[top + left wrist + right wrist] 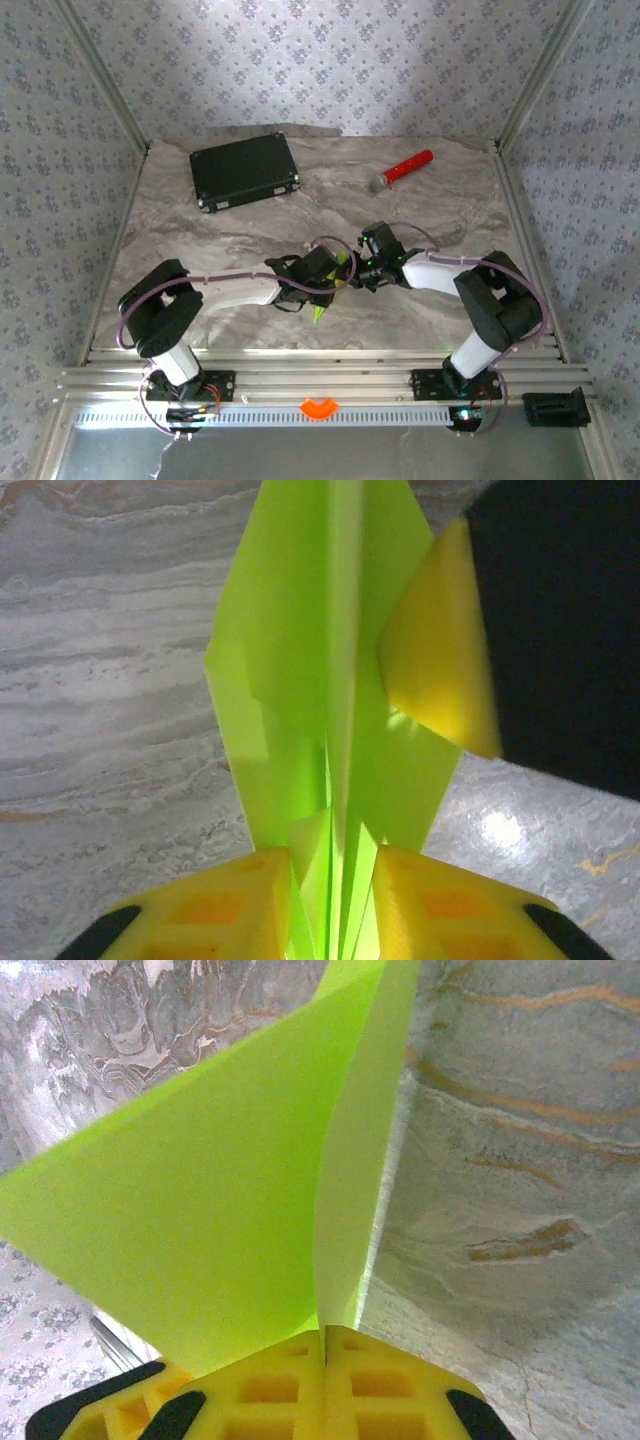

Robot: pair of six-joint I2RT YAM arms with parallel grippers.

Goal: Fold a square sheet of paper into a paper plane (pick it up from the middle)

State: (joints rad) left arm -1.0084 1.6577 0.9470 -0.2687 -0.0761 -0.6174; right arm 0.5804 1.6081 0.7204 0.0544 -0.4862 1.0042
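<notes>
From above, the left hand [333,276] and the right hand [356,270] meet over the middle of the marbled desk [230,235], fingertips almost touching, with the lime-green paper plane [322,311] caught between them; one pointed end juts out below the left hand toward the near edge, and a sliver of green shows in the gap between the two hands. Well beyond the left hand, by the far edge, lies a black case [245,172], and beyond the right hand a red-handled microphone [403,168]. At the left wrist, the left hand [332,905] has its two yellow fingers [235,905] opening around the bunched layers of the paper plane [310,670] — narrowly parted, with the folds loose between them. From there the plane runs straight away from the hand with a lengthwise centre crease and flaps spreading to either side, above the desk [110,680]. A yellow finger [440,650] of the right hand presses against the plane's right flap, ahead and to the right of the left hand. At the right wrist, the right hand [325,1352] is fully closed, its pads meeting on a thin edge of the paper plane [200,1230] — the sheet fans up and to the left from the pinch, one fold standing on edge, with the desk [500,1160] to the right of it.
</notes>
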